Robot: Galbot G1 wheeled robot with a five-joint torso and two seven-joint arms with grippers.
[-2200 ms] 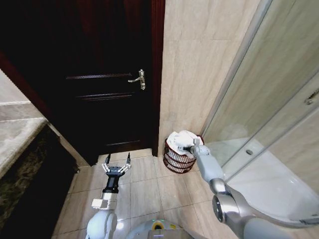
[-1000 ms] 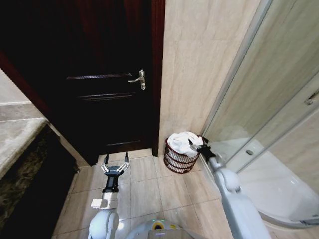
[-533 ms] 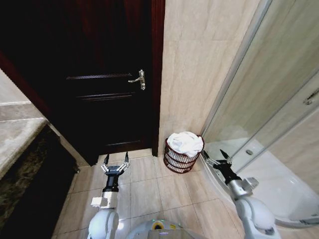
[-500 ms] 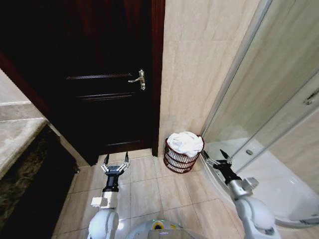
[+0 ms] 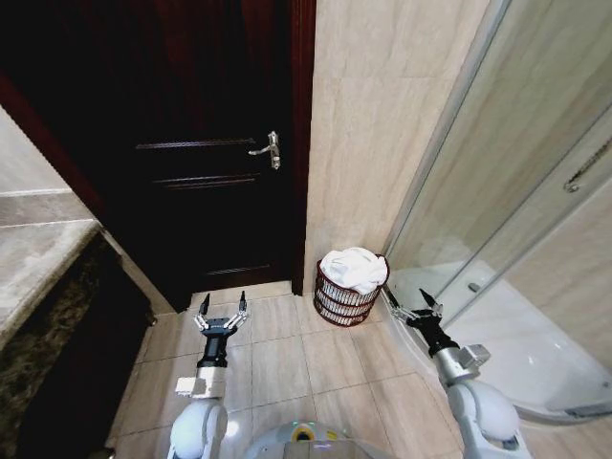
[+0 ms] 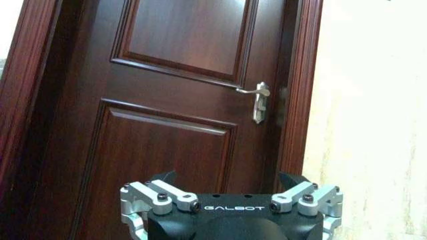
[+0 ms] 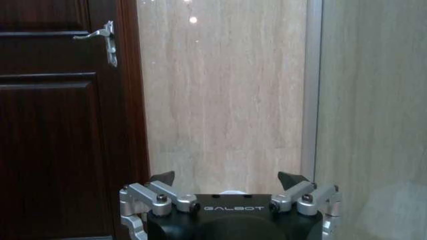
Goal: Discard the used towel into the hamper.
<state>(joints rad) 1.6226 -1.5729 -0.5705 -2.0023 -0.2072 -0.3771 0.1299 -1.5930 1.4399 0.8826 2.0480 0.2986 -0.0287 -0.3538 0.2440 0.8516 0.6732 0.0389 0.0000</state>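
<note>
The hamper (image 5: 348, 292) stood on the tiled floor (image 5: 287, 363) at the foot of the pale wall (image 5: 382, 124), just right of the dark wooden door (image 5: 191, 172). A white towel (image 5: 353, 269) lay heaped in it, piled up above the rim. The right gripper (image 5: 413, 307) hung low over the floor, to the right of the hamper and a bit nearer, with its two black fingers spread wide and nothing between them. It was not touching the hamper or the towel. Beside it ran the glass shower wall (image 5: 507, 191) and the white shower floor. The left gripper (image 5: 223, 308) waited low on the left, in front of the door, and its fingers were spread wide too, with nothing in them. The silver door handle (image 5: 267, 149) stuck out higher up. It was hard to tell how full the hamper was under the towel.
</note>
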